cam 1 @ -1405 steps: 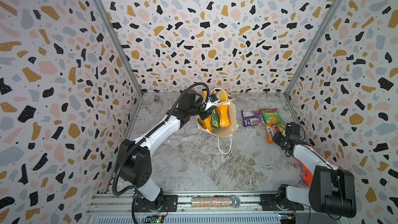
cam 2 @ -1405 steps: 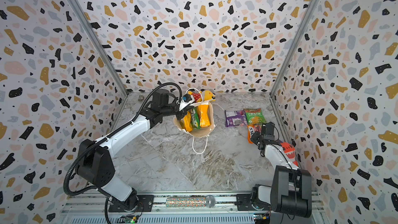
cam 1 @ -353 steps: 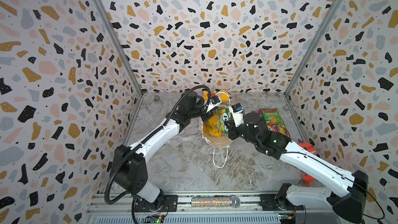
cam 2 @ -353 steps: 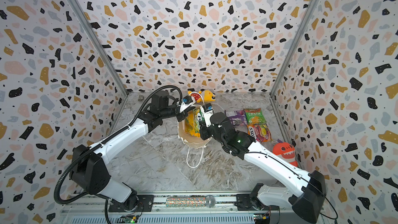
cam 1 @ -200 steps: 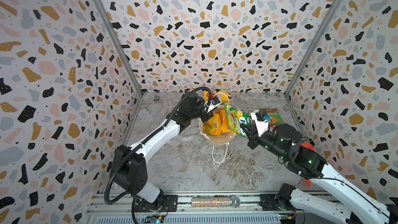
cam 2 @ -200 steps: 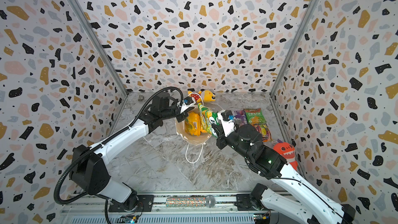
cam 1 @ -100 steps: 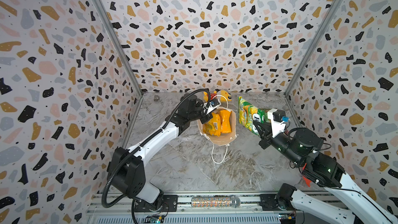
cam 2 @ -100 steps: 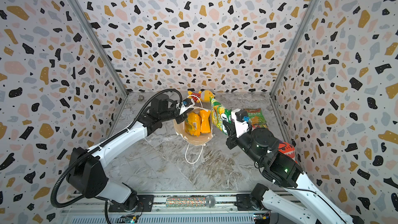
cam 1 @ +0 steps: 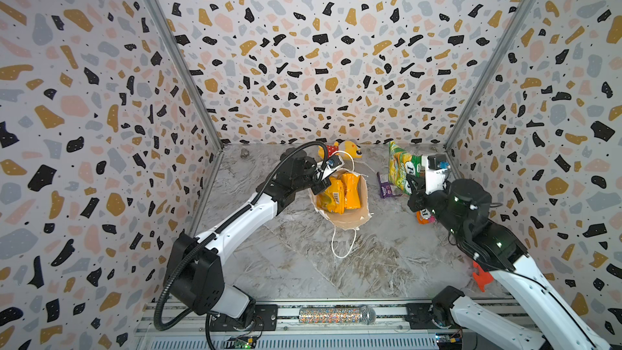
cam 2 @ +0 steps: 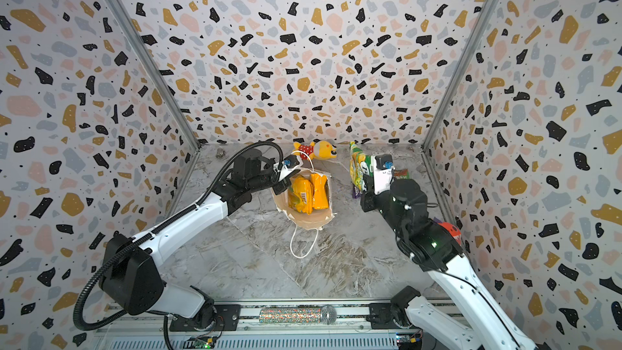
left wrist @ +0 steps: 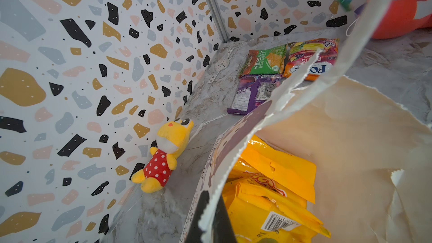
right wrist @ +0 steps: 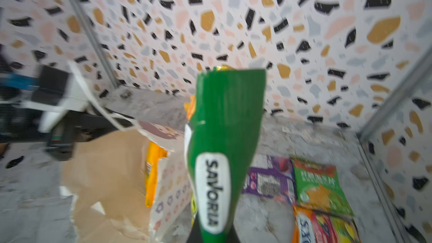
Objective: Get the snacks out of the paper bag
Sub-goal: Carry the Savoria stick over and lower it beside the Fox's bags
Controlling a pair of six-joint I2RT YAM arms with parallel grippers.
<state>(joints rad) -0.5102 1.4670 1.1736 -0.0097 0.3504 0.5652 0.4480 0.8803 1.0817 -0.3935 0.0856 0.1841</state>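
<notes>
Right end effector (cam 1: pixel 413 187) is clamped on the lower end of the green-yellow packet (cam 1: pixel 400 168) and carries it in the air, clear of the paper bag (cam 1: pixel 348 222) and to the right of it in both top views. The packet's long axis runs from the grip up and away toward the back wall, close to upright with a slight tilt. The right wrist view shows the packet (right wrist: pixel 224 136) rising straight out of the grip.

Left end effector (cam 1: pixel 319 181) is closed on the left rim of the bag and holds the mouth open. Two orange-yellow packets (cam 1: pixel 340 193) stand side by side inside the bag.

Relation that matters: the purple packet (right wrist: pixel 268 178), the green packet (right wrist: pixel 320 183) and the red-pink packet (left wrist: pixel 313 59) lie flat on the surface (cam 1: pixel 303 264) near the right wall. They sit below the held packet and a little toward that wall, and a bare strip shows between the bag and the purple packet.

Judgement: the set-down spot lies beneath the right end effector, not off to a side. The coming move is therefore mostly a descent, with the long axis tipped from upright to flat. The right arm is the nearer one, and the left is occupied at the rim
</notes>
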